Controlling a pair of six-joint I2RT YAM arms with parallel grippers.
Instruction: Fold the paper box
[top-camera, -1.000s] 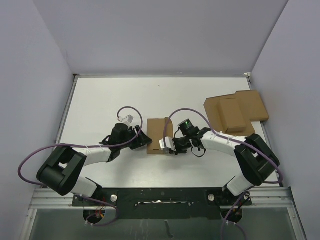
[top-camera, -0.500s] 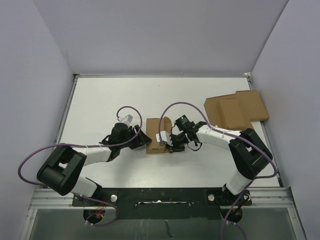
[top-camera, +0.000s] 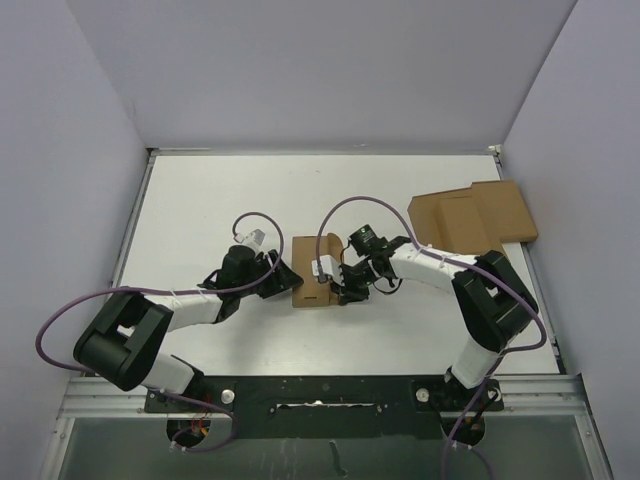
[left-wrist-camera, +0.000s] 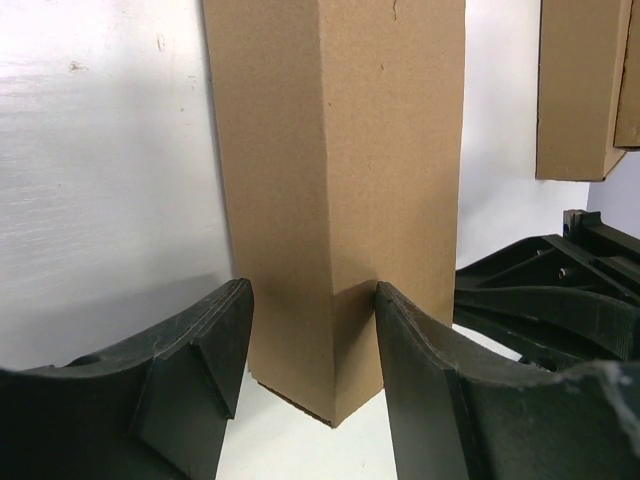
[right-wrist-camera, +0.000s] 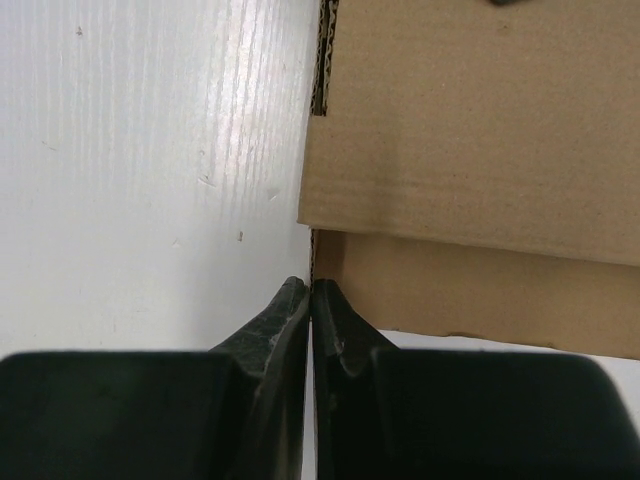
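Note:
The paper box (top-camera: 308, 255) lies as a narrow, folded brown box in the middle of the table. My left gripper (top-camera: 288, 282) is at its near-left end. In the left wrist view the two fingers (left-wrist-camera: 230, 320) stand on either side of the box's near corner (left-wrist-camera: 330, 200) and press on it. My right gripper (top-camera: 335, 291) is at the box's right side. In the right wrist view its jaws are pressed together (right-wrist-camera: 310, 285), with the tips against the corrugated edge of a box flap (right-wrist-camera: 470, 120); I cannot tell whether they pinch it.
A larger flat brown cardboard slab (top-camera: 510, 210) lies at the back right with a squat brown box (top-camera: 462, 228) on it; it also shows in the left wrist view (left-wrist-camera: 580, 90). The right arm's black wrist (left-wrist-camera: 560, 290) sits close beside the box.
My right gripper has turned a little in place, up against the box's right side. The left arm and the box have stayed in place.

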